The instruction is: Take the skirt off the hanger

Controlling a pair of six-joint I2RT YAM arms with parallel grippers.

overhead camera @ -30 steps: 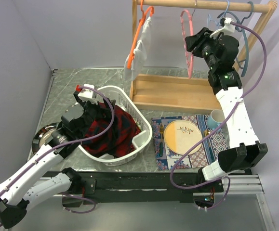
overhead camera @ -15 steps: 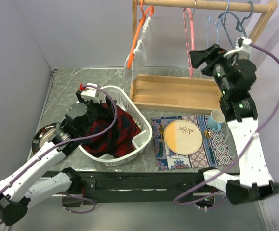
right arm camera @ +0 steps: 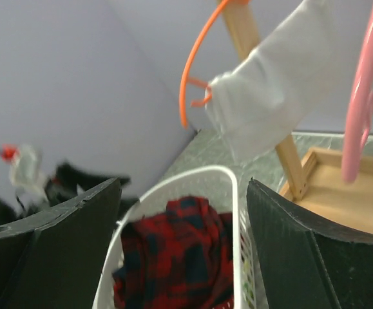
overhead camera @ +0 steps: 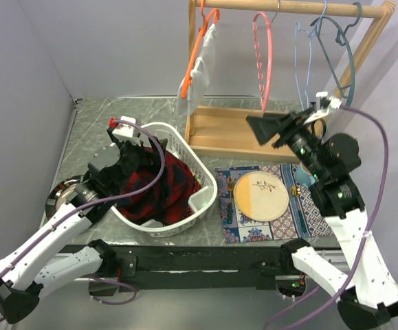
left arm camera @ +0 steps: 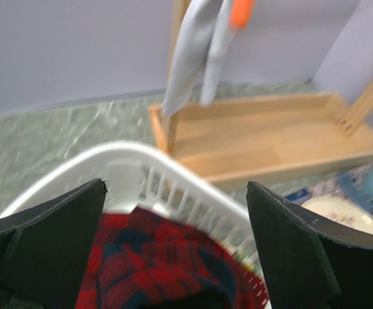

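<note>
Left arm (overhead camera: 44,240): white shells, black joints
Right arm (overhead camera: 353,237): white links, black wrist housing
Cables (overhead camera: 388,168): purple, one along each arm
Fingers (left arm camera: 51,244): matte black, wedge-shaped
Left wrist cap (overhead camera: 121,128): white, red tab

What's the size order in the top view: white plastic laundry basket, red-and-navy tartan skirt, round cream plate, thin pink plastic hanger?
1. White plastic laundry basket.
2. Red-and-navy tartan skirt, judged on its visible part.
3. Round cream plate.
Thin pink plastic hanger: unranked; long but slender, and hanging high, so scale is unsure.
</note>
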